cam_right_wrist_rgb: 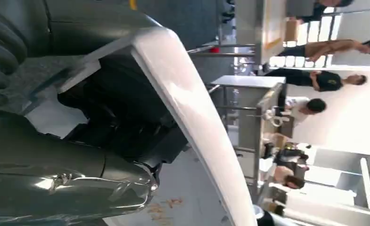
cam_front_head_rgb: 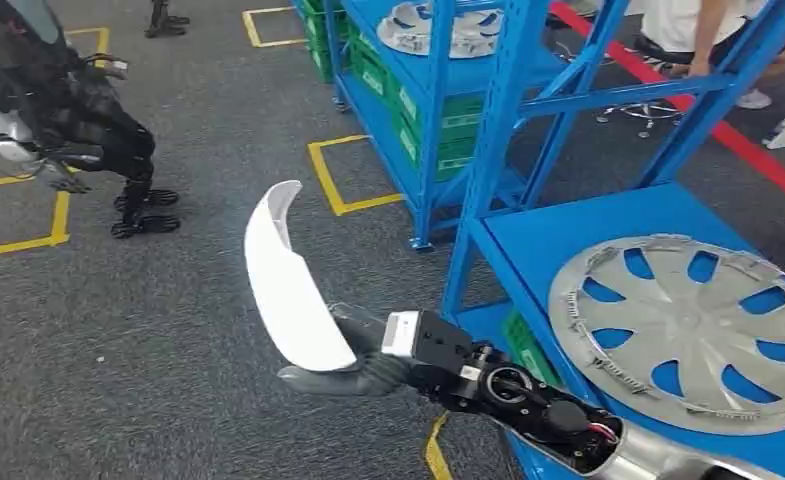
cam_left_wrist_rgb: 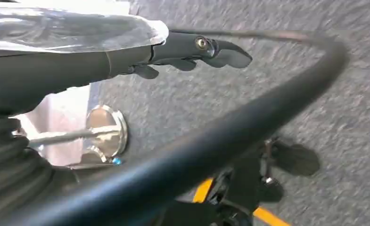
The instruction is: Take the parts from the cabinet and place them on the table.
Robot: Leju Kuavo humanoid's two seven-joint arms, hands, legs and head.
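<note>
Right hand (cam_front_head_rgb: 353, 360) is gripping the curved white plastic trim panel (cam_front_head_rgb: 286, 280) at its lower end; left hand (cam_left_wrist_rgb: 192, 52) is hanging with fingers extended, holding nothing; advise keeping the panel upright while carrying

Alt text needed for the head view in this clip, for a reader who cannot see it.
The robot's right hand holds a curved white part out over grey carpet, away from the blue cabinet. A silver wheel cover lies flat on the cabinet's near shelf, and another lies on a farther rack. Yellow floor markings and another dark robot are behind.
</note>
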